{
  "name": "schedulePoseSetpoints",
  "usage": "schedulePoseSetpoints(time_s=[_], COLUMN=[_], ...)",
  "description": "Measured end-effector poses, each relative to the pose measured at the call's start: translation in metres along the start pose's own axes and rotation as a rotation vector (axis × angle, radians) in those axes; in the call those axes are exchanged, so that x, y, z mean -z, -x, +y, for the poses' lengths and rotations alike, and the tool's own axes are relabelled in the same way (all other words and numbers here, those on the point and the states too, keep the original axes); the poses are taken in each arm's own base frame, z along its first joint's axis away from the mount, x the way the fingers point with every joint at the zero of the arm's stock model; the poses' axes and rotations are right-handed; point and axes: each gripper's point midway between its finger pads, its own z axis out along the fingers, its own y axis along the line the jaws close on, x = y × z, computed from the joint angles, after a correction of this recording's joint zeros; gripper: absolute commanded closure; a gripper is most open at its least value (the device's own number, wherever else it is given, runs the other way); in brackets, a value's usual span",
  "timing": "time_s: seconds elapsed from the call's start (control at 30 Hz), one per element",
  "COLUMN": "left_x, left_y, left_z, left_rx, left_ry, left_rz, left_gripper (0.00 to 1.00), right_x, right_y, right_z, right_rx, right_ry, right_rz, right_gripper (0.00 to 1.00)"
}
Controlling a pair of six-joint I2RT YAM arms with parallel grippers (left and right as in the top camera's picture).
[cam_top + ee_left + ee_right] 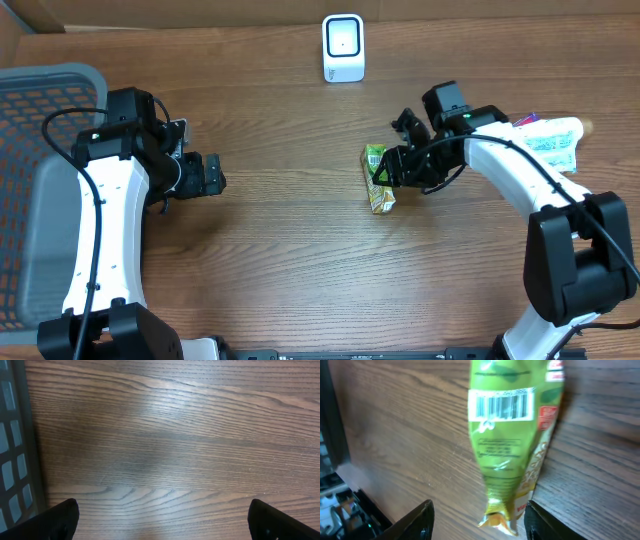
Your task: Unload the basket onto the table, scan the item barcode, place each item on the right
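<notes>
The right pincer (479, 512) stands spread, pinching nothing. The green packet (510, 435) lies flat between its fingers, barcode upward, likely so the code shows. The left pincer (162, 515) gapes wide above the table (165, 435).

Left arm (120, 230), left of frame: white shell links, black joint housings, one black cable (94, 240) running along the long link. Right arm (512, 168), right of frame: same white shells, boxy black joint blocks at lower right. Left gripper (215, 175) and right gripper (390, 172): black throughout. Wrist views: fingers (57, 520) matte black, rounded tips in the lower corners.
</notes>
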Motion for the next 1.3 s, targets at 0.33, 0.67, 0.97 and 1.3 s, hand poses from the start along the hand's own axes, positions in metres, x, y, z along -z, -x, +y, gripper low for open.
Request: schedulePoseSetpoints(time_s=[0.33, 0.67, 0.97, 1.3], left_x=[0.0, 0.0, 0.0, 0.0], left_y=[0.0, 0.0, 0.0, 0.0], left_z=[0.0, 0.0, 0.0, 0.0], left_rx=[0.0, 0.0, 0.0, 0.0], left_ry=[0.0, 0.0, 0.0, 0.0], left_rz=[0.0, 0.0, 0.0, 0.0], left_gripper=[0.0, 0.0, 0.0, 0.0], right_x=[-0.025, -0.03, -0.03, -0.015], right_y=[-0.023, -0.027, -0.024, -0.017], right_z=[-0.018, -0.02, -0.021, -0.013], right_rx=[-0.088, -0.129, -0.16, -0.016], right_ry=[0.008, 0.021, -0.004, -0.427], right_rz=[0.022, 0.024, 0.017, 0.025], right_gripper=[0.46, 0.8, 0.96, 0.96])
